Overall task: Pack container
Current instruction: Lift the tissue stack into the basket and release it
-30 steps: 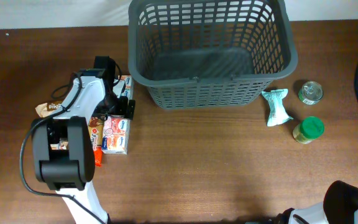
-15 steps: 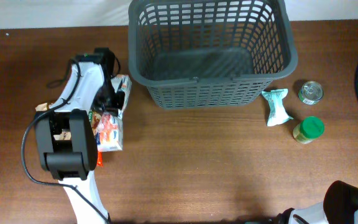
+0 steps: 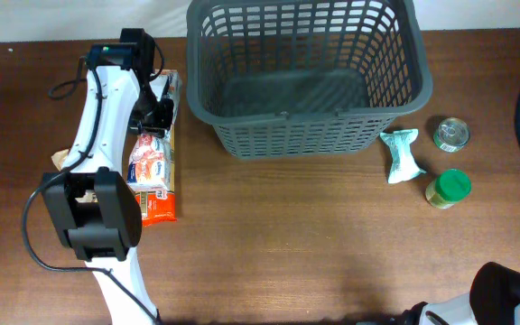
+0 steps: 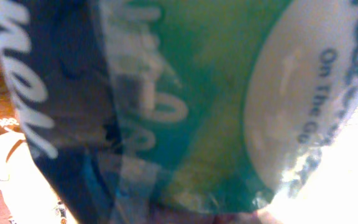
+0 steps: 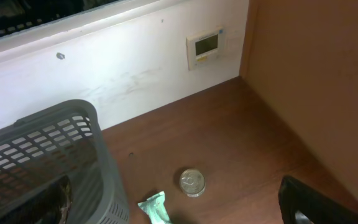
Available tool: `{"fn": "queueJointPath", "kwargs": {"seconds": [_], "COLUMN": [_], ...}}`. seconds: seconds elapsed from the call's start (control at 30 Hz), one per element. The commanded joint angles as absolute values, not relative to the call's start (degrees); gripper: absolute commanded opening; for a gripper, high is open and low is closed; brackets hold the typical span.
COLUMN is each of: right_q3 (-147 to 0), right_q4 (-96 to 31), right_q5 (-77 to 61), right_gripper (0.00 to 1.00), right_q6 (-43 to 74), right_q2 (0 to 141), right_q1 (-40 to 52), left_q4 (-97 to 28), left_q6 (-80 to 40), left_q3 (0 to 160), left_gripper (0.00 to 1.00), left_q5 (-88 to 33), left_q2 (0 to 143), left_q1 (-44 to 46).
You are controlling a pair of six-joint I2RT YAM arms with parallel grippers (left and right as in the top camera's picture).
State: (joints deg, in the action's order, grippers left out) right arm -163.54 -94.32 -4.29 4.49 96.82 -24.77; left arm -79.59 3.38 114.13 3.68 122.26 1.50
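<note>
A: Left gripper [image 3: 159, 106]?

B: Clenched on the upper end of a pink-and-white snack pack [image 3: 150, 162], just left of the basket [image 3: 305, 135]. On the left wrist camera, mostly the snack pack [image 4: 197, 112] pressed close: green, white and dark blue wrapping, lettering "On The Go".

A: And the basket itself?

B: At the far middle of the desk [image 3: 287, 253]. Dark grey, slotted walls, thick rim, much larger than the groceries around it.

A: Right gripper [image 5: 173, 199]?

B: Released. Dark fingers [image 5: 316, 202] spread wide apart at the bottom corners of the right wrist view, held above the desk's right end, looking down on one corner of the basket.

A: Goods on that side?

B: Right of the basket, a pale green sachet [image 3: 400, 153] lying flat and nearest to it. Beyond that, a tin can [image 3: 451, 134] standing upright. Nearer the front, a green-lidded jar [image 3: 447, 188]. All three close together, none touching.

A: Anything else on the left?

B: A brown packet [image 3: 61, 160], partly hidden behind the left arm.
</note>
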Motion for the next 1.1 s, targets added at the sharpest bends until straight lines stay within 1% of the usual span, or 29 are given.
{"fn": "queueJointPath", "kwargs": {"seconds": [0.0,0.1,0.2,0.33,0.5,0.57,0.63,0.77,0.9,0.97,1.07], "right_q3": [-163.5,-163.5,-163.5,-163.5,-163.5,-163.5,-163.5,-163.5,-163.5,-163.5,-163.5], "right_q4": [-94.1,-94.1,-94.1,-94.1,-94.1,-94.1,-94.1,-94.1,-94.1,-94.1,-94.1], "right_q5": [-3.8,-3.8,-3.8,-3.8,-3.8,-3.8,-3.8,-3.8,-3.8,-3.8,-3.8], "right_gripper": [0.99,0.99,0.99,0.99,0.99,0.99,0.99,0.99,0.99,0.99,0.99], "right_q6": [4.5,4.5,4.5,4.5,4.5,4.5,4.5,4.5,4.5,4.5,4.5], "right_q2": [97.1,97.1,97.1,97.1,97.1,97.1,97.1,97.1,97.1,97.1,97.1], "right_q1": [-25.2,-25.2,-25.2,-25.2,-25.2,-25.2,-25.2,-25.2,-25.2,-25.2,-25.2], "left_q4": [-79.4,-78.6,-78.4,-77.5,-72.9,-70.3,-68.8,-66.1,-64.0,-63.4,-63.4], "left_q6": [3.0,3.0,3.5,13.6,22.5,29.2,37.2,48.1,58.3,61.3,62.3], "left_q3": [115.7,118.9,126.0,139.7,157.0,162.5,166.1,168.2,166.7,165.5,163.8], "left_gripper": [0.02,0.02,0.02,0.02,0.02,0.02,0.02,0.02,0.02,0.02,0.02], "left_q5": [5.5,7.0,7.6,7.7,9.3,7.6,3.2,-3.6,-4.1,-4.1,-3.4], "left_q2": [120.8,120.4,120.2,120.2,120.2,120.2,120.2,120.2,122.3,124.2,129.3], "left_q1": [1.3,1.3,1.3,2.0,4.1,5.7,7.6,13.5,20.6,23.5,26.5]}}
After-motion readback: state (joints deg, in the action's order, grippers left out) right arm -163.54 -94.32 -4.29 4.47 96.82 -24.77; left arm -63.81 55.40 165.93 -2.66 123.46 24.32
